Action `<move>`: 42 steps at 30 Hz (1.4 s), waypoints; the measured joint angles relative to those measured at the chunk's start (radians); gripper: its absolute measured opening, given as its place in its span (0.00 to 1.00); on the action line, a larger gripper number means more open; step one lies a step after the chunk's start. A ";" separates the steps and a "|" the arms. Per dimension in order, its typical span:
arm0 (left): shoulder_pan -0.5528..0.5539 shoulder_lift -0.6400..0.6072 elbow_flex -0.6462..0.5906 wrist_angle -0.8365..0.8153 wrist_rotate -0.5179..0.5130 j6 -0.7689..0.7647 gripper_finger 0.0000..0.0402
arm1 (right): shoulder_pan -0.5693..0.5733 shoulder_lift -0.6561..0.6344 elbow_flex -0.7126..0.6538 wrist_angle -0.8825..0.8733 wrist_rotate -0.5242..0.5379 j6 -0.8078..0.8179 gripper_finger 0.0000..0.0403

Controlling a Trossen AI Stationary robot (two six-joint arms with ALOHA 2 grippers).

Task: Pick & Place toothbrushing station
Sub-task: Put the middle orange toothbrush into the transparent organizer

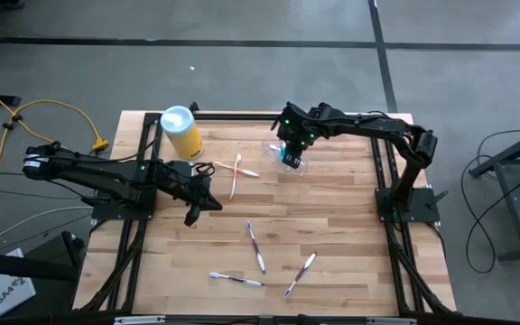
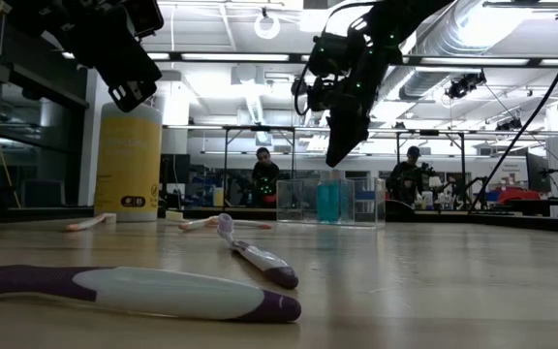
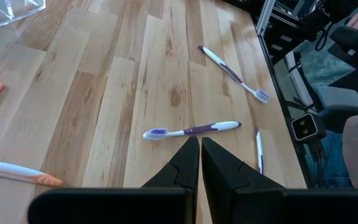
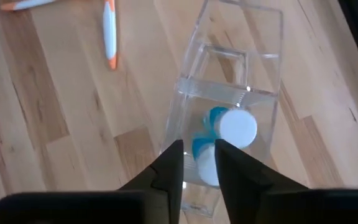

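Observation:
The toothbrushing station [image 1: 292, 163], a transparent, colourless plastic holder, rests on the table at the far middle. In the low view [image 2: 329, 201] and the right wrist view [image 4: 229, 93] it holds blue things with white caps [image 4: 235, 127]. My right gripper [image 4: 198, 155] hangs just above the holder, fingers pointing down and a little apart, touching nothing; it also shows in the high view [image 1: 289, 149] and the low view [image 2: 339, 155]. My left gripper [image 3: 201, 146] is shut and empty above the table's left middle, and it shows in the high view [image 1: 208, 202].
A yellow canister with a pale blue lid [image 1: 181, 131] stands at the far left. Two orange-and-white toothbrushes [image 1: 237, 171] lie between it and the holder. Several purple-and-white toothbrushes [image 1: 255, 246] lie on the near half. People stand in the room beyond the table [image 2: 264, 174].

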 joint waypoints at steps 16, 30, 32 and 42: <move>0.000 0.000 0.000 0.000 0.000 0.000 0.04 | 0.009 -0.015 0.001 0.007 0.033 -0.020 0.21; 0.000 0.000 0.000 0.001 -0.001 0.000 0.04 | 0.073 -0.152 0.002 -0.004 0.017 -0.014 0.21; 0.000 0.000 0.000 0.001 0.000 -0.004 0.04 | 0.094 -0.173 0.002 -0.018 0.017 0.012 0.21; 0.000 0.044 0.000 0.018 0.000 -0.128 0.04 | 0.240 -0.231 0.002 -0.186 -0.008 0.180 0.20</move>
